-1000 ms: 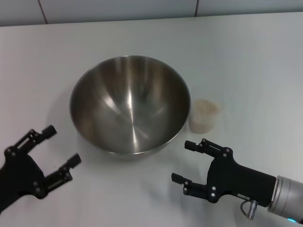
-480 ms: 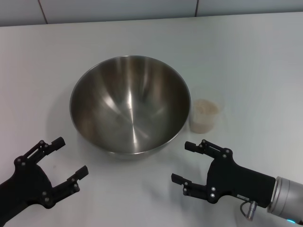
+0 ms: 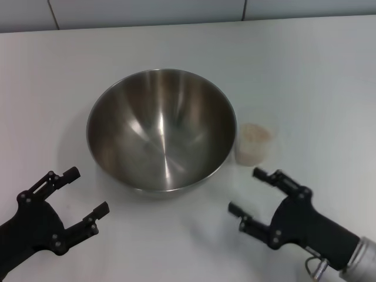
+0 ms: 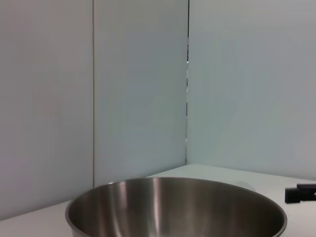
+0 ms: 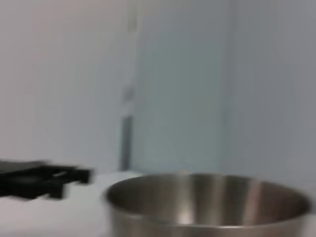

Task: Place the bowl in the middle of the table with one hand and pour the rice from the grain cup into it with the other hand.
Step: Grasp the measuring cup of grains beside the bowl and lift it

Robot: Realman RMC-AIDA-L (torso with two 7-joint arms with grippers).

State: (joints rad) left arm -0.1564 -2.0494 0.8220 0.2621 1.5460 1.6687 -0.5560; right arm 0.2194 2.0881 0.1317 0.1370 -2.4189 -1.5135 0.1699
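The right gripper [image 3: 255, 192], fingers spread and empty, has swung toward the grain cup [image 3: 254, 143] beside the bowl [image 3: 161, 129]; the left gripper [image 3: 75, 192] waits open near the table's [image 3: 305, 70] front edge; the grasp probably comes next.

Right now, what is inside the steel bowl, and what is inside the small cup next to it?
The bowl shows only its bare, shiny inside; no grains are in it. The grain cup holds pale rice, seen from above; how deep the rice goes cannot be judged.

bowl [image 3: 161, 129] blocks centre | grain cup [image 3: 254, 143] just beside its right rim | near table [image 3: 176, 247] bare
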